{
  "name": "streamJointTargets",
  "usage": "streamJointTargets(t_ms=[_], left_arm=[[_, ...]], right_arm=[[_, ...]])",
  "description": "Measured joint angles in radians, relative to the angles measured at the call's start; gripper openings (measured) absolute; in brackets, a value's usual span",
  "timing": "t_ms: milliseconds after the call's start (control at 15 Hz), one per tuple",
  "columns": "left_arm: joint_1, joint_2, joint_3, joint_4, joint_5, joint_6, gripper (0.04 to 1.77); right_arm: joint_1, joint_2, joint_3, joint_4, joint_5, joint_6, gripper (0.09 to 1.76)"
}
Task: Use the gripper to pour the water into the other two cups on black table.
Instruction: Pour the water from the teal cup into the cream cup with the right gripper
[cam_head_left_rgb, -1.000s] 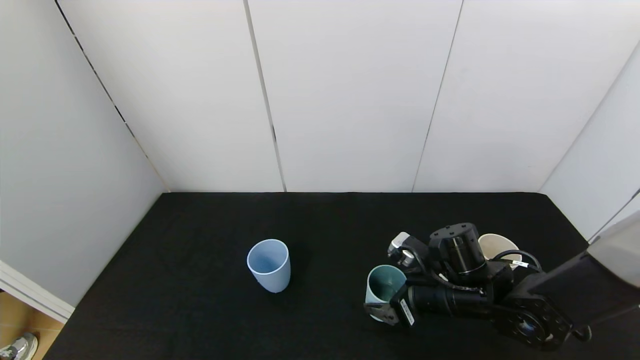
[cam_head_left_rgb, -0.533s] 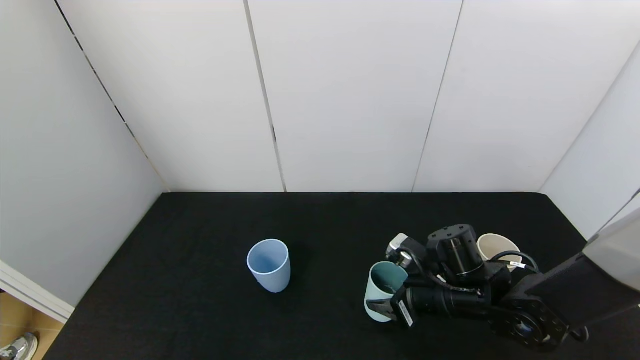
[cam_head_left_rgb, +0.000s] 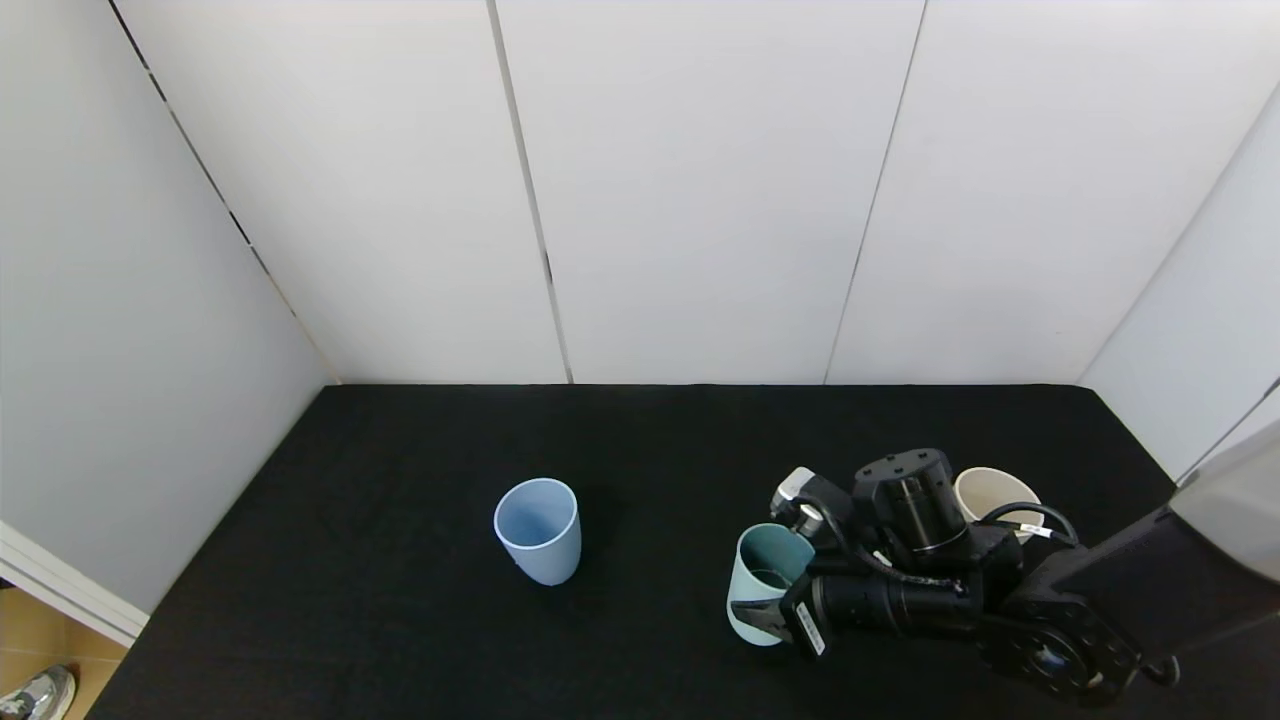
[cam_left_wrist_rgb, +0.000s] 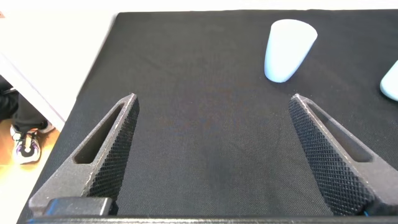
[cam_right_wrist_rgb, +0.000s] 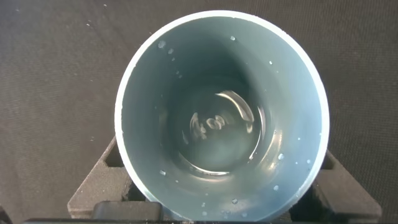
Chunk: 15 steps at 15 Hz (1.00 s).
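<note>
My right gripper (cam_head_left_rgb: 757, 618) is shut on the pale teal cup (cam_head_left_rgb: 762, 582), which stands upright at the right of the black table (cam_head_left_rgb: 400, 620). In the right wrist view the teal cup (cam_right_wrist_rgb: 221, 112) fills the frame, with a little water and droplets inside, and the black fingers (cam_right_wrist_rgb: 102, 180) press its sides. The light blue cup (cam_head_left_rgb: 539, 530) stands upright at mid-table, left of the gripper. The cream-white cup (cam_head_left_rgb: 990, 492) stands behind the right arm, partly hidden. My left gripper (cam_left_wrist_rgb: 214, 149) is open and empty above the table; the light blue cup (cam_left_wrist_rgb: 287, 50) shows far ahead of it.
White panel walls close the table at the back and both sides. The table's left edge drops to a floor where a shoe (cam_head_left_rgb: 35, 692) shows. Bare black cloth lies between the two cups and along the front left.
The right gripper, at first beside the teal cup, has closed round it; the cup has shifted slightly and sits a little higher in view. The light blue cup and left gripper have not moved.
</note>
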Motion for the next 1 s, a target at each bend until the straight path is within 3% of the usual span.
streamJointTargets(t_ms=[400, 533, 1000], left_arm=[[0.000, 0.000, 0.000, -0.001, 0.000, 0.000, 1.72], [0.000, 0.000, 0.000, -0.001, 0.000, 0.000, 1.72], [0.000, 0.000, 0.000, 0.000, 0.000, 0.000, 1.72]], right_arm=[[0.004, -0.106, -0.026, 0.019, -0.036, 0.050, 1.21], [-0.011, -0.173, -0.042, 0.078, -0.038, 0.060, 1.21], [-0.183, -0.420, -0.082, 0.311, -0.035, 0.053, 1.21]])
